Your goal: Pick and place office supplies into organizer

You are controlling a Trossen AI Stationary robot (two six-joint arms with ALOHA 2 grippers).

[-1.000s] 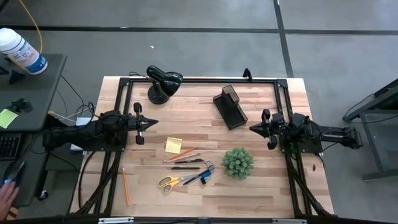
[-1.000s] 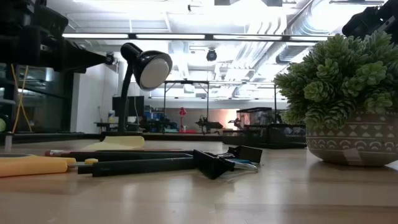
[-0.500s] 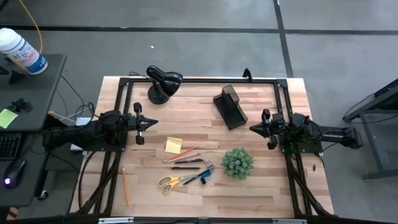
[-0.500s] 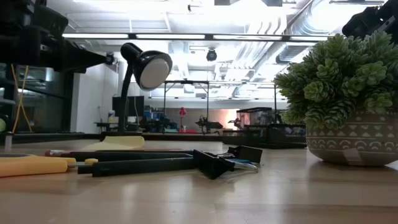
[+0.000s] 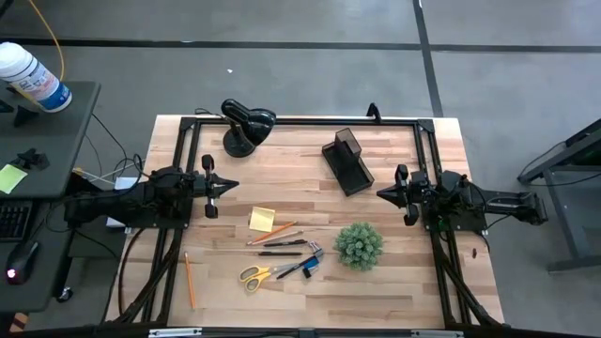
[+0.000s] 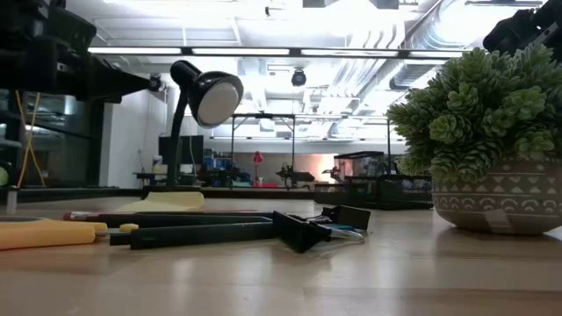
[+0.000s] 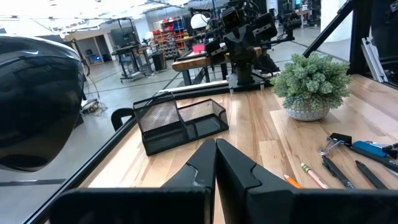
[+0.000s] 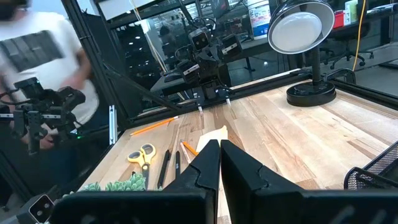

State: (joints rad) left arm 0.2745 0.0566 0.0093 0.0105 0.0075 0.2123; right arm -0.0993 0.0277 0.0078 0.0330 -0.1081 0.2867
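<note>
While my left claw [image 5: 222, 187] hangs pressed together over the bench's [image 5: 394, 282] left edge, my right claw [image 5: 382, 194] hangs together near the right edge, both holding nothing. The organizer [image 5: 346, 161] stands toward the far right corner. The yellow sticky-note pad [image 5: 262, 220], pencils [image 5: 273, 232], pens [image 5: 280, 248] and scissors [image 5: 255, 275] lie mid-bench toward the near edge, beside the plant [image 5: 359, 245].

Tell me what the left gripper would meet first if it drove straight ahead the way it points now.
Probably the right gripper. The left gripper, shut, points across bare table; the organizer sits just off that line, though depth is unclear.
</note>
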